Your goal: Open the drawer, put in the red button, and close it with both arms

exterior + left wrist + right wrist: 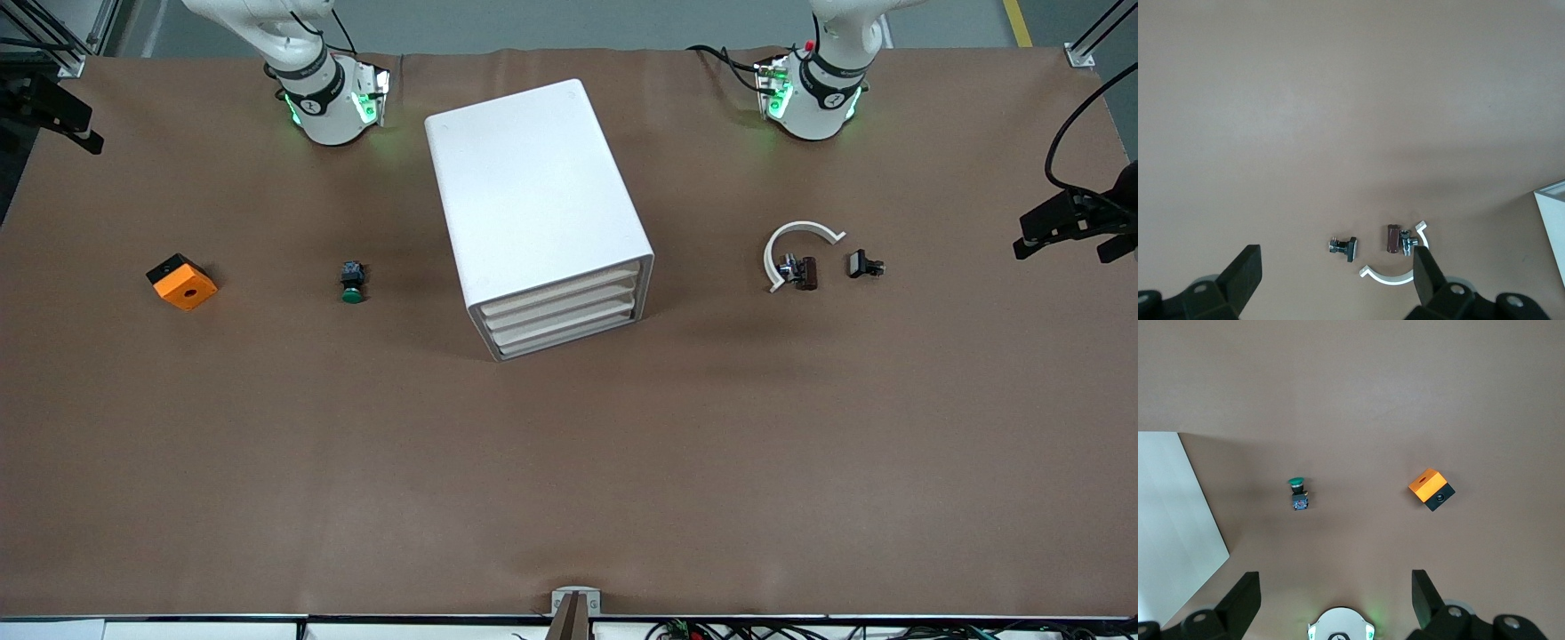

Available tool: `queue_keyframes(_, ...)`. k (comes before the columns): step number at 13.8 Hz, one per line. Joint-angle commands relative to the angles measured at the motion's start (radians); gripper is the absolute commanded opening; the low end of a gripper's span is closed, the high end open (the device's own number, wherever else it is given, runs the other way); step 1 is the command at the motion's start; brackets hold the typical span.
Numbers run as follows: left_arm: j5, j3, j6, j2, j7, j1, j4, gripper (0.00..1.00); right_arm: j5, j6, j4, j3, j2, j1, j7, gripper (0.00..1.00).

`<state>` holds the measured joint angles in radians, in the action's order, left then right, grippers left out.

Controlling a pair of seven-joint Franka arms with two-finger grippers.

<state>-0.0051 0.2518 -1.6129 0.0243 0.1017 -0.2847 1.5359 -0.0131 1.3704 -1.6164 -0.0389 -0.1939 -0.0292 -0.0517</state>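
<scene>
The white cabinet (pixel 533 196) stands mid-table with all its drawers pushed in. The drawer (pixel 560 288) is the top one, and its front faces the front camera. The red button (pixel 805 272) lies on its side toward the left arm's end, its dark red cap beside a metal end, inside a white curved piece (pixel 794 240). It also shows in the left wrist view as the red button (pixel 1392 238). My left gripper (pixel 1336 280) hangs open high over that spot. My right gripper (pixel 1335 600) hangs open high above the table, holding nothing.
A green-capped button (pixel 353 283) and an orange block (pixel 181 282) lie toward the right arm's end. A small black part (pixel 864 265) sits beside the red button. My grippers stick in at both table ends.
</scene>
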Motion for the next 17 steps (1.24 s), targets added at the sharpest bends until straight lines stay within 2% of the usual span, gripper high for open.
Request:
queue_keyframes(1,0.022,0.004,0.005,0.002,0.012,0.002,-0.026,1.0,0.015,0.012,-0.025,-0.004,-0.028,0.008,-0.002,1.0)
queue_keyframes(4,0.024,-0.011,0.005,0.0,0.01,0.045,-0.033,1.0,0.016,0.01,-0.025,-0.004,-0.028,0.006,-0.002,1.0)
queue_keyframes(6,0.053,-0.046,0.005,0.0,0.009,0.1,-0.034,1.0,0.016,0.012,-0.025,-0.004,-0.028,0.006,-0.002,1.0)
queue_keyframes(10,0.053,-0.198,0.005,-0.004,0.007,0.258,-0.036,1.0,0.016,0.013,-0.025,-0.004,-0.028,0.008,-0.002,1.0)
queue_keyframes(11,0.053,-0.212,0.005,-0.004,0.007,0.278,-0.036,1.0,0.016,0.013,-0.025,-0.003,-0.027,0.008,-0.002,1.0)
queue_keyframes(17,0.053,-0.206,0.005,-0.004,0.004,0.279,-0.036,1.0,0.016,0.012,-0.025,-0.003,-0.028,0.008,-0.002,1.0)
